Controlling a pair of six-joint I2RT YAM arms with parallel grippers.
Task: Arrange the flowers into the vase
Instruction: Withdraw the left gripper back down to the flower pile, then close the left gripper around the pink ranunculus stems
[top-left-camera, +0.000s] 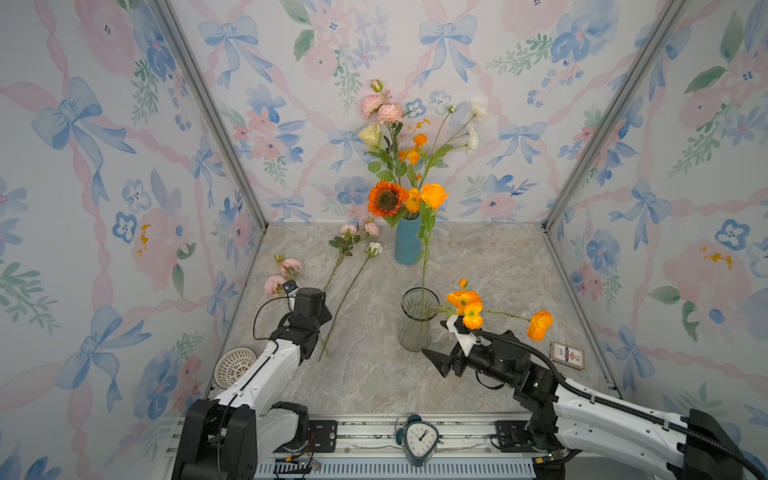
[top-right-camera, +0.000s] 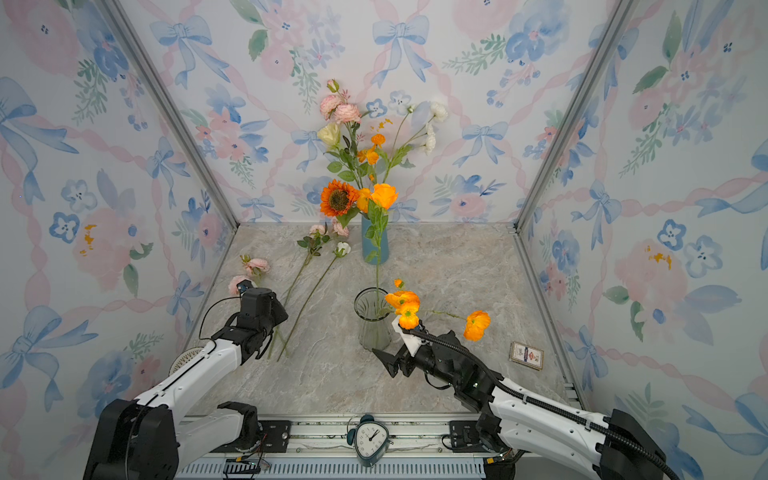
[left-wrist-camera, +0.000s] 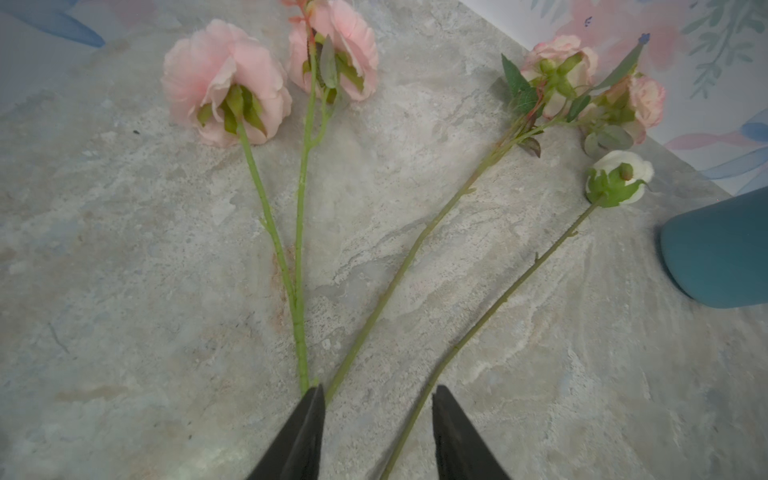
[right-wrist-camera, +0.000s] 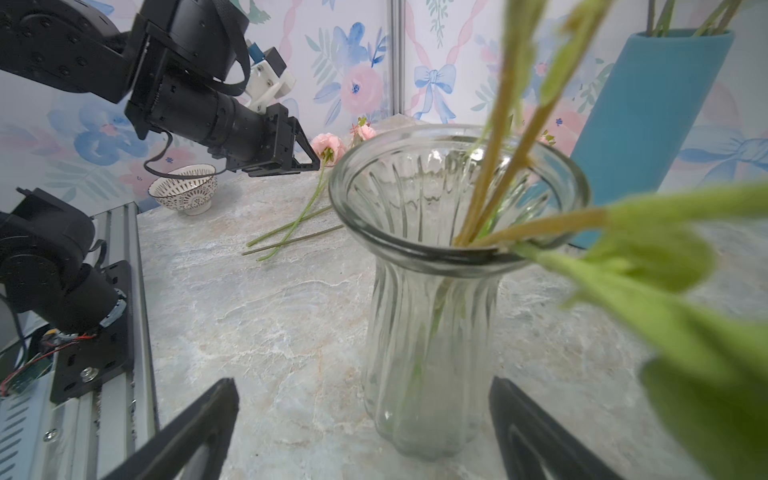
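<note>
Three loose flowers lie flat at the left: a two-bloom pink peony stem (left-wrist-camera: 301, 249), a pink rose spray (left-wrist-camera: 415, 245) and a white bud stem (left-wrist-camera: 511, 291). Two more, an orange rose (top-left-camera: 433, 195) and an orange poppy sprig (top-left-camera: 465, 301), stand in the glass vase (top-left-camera: 413, 336). One blue vase (top-left-camera: 407, 245) behind it holds a bouquet. Grey marbled surface (top-left-camera: 478, 257), bow-and-blossom wallpaper (top-left-camera: 83, 166) on three walls. The left pincer (left-wrist-camera: 379, 390), partly spread and gripping nothing, hovers above the loose stems. The right pincer (right-wrist-camera: 362, 384), spread wide and empty, faces the glass vase's foot.
</note>
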